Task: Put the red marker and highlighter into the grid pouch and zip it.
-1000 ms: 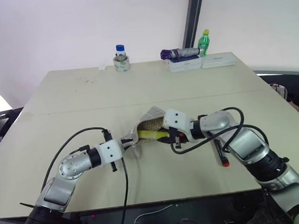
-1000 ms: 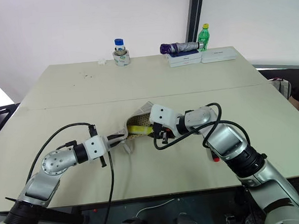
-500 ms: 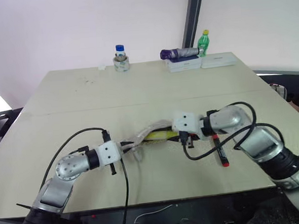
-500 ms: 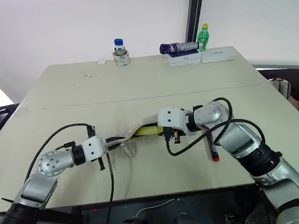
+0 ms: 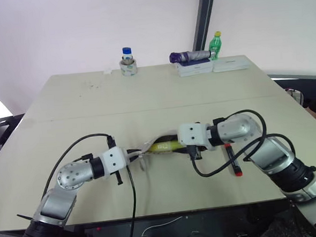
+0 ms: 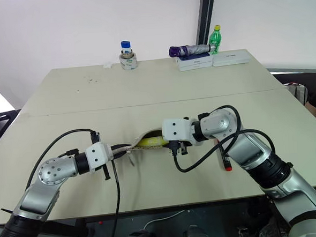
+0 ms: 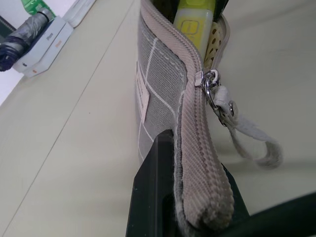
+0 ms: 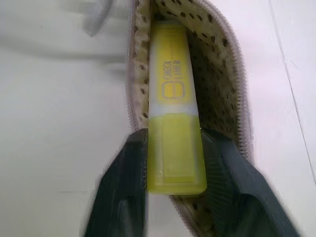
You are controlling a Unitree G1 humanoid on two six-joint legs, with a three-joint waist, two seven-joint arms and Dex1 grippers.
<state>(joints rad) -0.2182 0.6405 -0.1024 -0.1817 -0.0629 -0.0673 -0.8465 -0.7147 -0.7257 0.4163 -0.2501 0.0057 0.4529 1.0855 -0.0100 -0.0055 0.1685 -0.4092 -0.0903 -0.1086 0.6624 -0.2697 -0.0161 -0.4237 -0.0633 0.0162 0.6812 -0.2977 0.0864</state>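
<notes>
Grey grid pouch [image 5: 158,146] lay mid-table, red marker [image 5: 231,159] just right of it. Left wrist view: left gripper [image 7: 190,207] was clamped on the pouch's zipped end. Right wrist view: yellow highlighter [image 8: 174,108] sat in the dotted lining between right gripper's [image 8: 175,197] parted fingers.

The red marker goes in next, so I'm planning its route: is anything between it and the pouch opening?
Yes. The right claw sits at the pouch mouth around the highlighter, whose end pokes out. The red marker lies on the table beyond that arm.
</notes>
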